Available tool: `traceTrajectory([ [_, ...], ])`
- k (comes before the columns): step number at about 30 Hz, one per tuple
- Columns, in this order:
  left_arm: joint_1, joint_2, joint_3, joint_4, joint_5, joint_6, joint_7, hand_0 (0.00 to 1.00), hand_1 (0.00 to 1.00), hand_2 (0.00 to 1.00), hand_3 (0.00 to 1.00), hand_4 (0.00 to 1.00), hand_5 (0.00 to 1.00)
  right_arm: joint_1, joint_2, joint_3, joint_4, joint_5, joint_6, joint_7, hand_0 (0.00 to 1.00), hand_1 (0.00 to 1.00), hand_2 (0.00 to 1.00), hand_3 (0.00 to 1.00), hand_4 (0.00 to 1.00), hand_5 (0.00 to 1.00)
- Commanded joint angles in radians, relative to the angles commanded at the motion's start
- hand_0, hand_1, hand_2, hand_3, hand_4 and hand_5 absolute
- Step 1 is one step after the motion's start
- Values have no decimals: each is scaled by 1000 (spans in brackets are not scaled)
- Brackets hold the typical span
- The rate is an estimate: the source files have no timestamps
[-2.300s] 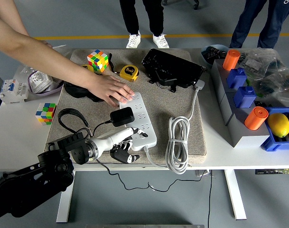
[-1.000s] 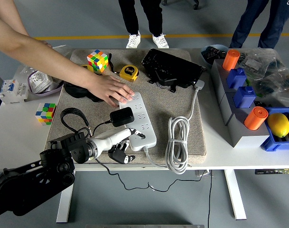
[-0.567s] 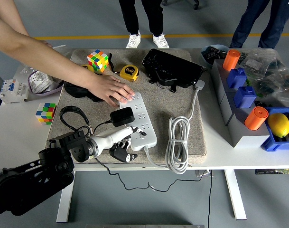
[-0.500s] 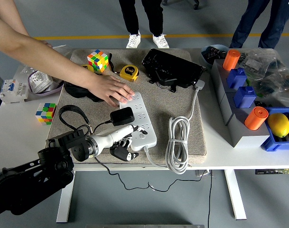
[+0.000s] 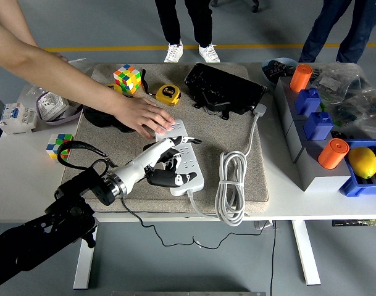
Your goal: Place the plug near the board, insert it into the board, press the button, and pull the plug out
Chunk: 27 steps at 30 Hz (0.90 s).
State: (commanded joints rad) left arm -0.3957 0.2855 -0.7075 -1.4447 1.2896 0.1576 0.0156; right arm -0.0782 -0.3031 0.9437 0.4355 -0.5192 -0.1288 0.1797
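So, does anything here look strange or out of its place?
One thing: a person's hand presses on the far end of the white power strip while the robot's left hand works over it. Also, a black cable droops below the table's near edge.

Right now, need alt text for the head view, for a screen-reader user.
The robot's left hand reaches over a white power strip on a beige mat, while a person's hand presses down on the strip's far end. A coiled white cable lies to the right; a Rubik's cube and tape measure sit behind.
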Motion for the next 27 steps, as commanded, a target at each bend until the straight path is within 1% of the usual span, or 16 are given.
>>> traceTrajectory([
  [1, 3, -4, -4, 5, -10, 10, -14, 264, 415, 494, 628, 848, 347, 0, 0, 0, 0, 0, 0, 0, 606, 613, 566, 542, 706, 219],
  [3, 5, -14, -11, 21, -29, 36, -46, 264, 415, 494, 628, 848, 347, 1, 0, -1, 0, 0, 0, 0, 606, 613, 566, 542, 706, 219],
  [6, 2, -20, -10, 40, -29, 65, -79, 264, 415, 494, 628, 848, 347, 1, 0, -3, 0, 1, 0, 0, 606, 613, 566, 542, 706, 219],
  [7, 0, -22, -9, 48, -23, 77, -88, 534, 625, 628, 642, 896, 506, 1, -1, -3, 1, 1, 0, 0, 605, 613, 565, 542, 707, 220],
  [10, -1, -25, -8, 68, -9, 107, -116, 534, 625, 628, 642, 896, 506, 2, -2, -5, 1, 1, 1, 0, 605, 613, 565, 542, 707, 220],
  [12, 1, -29, -11, 79, 35, 125, -127, 534, 625, 628, 642, 896, 506, 2, -3, -7, 1, 2, 1, 0, 605, 613, 565, 542, 707, 220],
  [13, 3, -31, -13, 84, 60, 134, -132, 796, 804, 801, 766, 998, 606, 3, -4, -9, 1, 3, 1, 1, 606, 613, 566, 543, 708, 219],
  [15, 3, -35, -14, 90, 111, 148, -125, 796, 804, 801, 766, 998, 606, 3, -5, -10, 1, 3, 1, 1, 606, 613, 566, 543, 708, 219],
  [18, -1, -41, -11, 94, 233, 183, -101, 796, 804, 801, 766, 998, 606, 3, -6, -12, 1, 4, 1, 1, 606, 613, 566, 543, 708, 219],
  [19, -4, -43, -8, 95, 272, 195, -84, 800, 793, 806, 777, 998, 510, 3, -7, -13, 2, 4, 1, 1, 607, 614, 565, 542, 708, 220],
  [21, -10, -48, -2, 101, 363, 209, -50, 800, 793, 806, 777, 998, 510, 3, -8, -15, 1, 4, 1, 1, 607, 614, 565, 542, 708, 220],
  [24, -22, -56, 4, 118, 477, 215, 11, 800, 793, 806, 777, 998, 510, 4, -10, -17, 3, 5, 1, 1, 607, 614, 565, 542, 708, 220],
  [25, -26, -59, 6, 123, 514, 216, 30, 782, 755, 803, 777, 998, 477, 4, -10, -17, 2, 5, 2, 1, 606, 613, 565, 542, 707, 220],
  [27, -37, -65, 10, 141, 602, 217, 67, 782, 755, 803, 777, 998, 477, 4, -11, -17, 3, 5, 1, 1, 606, 613, 565, 542, 707, 220],
])
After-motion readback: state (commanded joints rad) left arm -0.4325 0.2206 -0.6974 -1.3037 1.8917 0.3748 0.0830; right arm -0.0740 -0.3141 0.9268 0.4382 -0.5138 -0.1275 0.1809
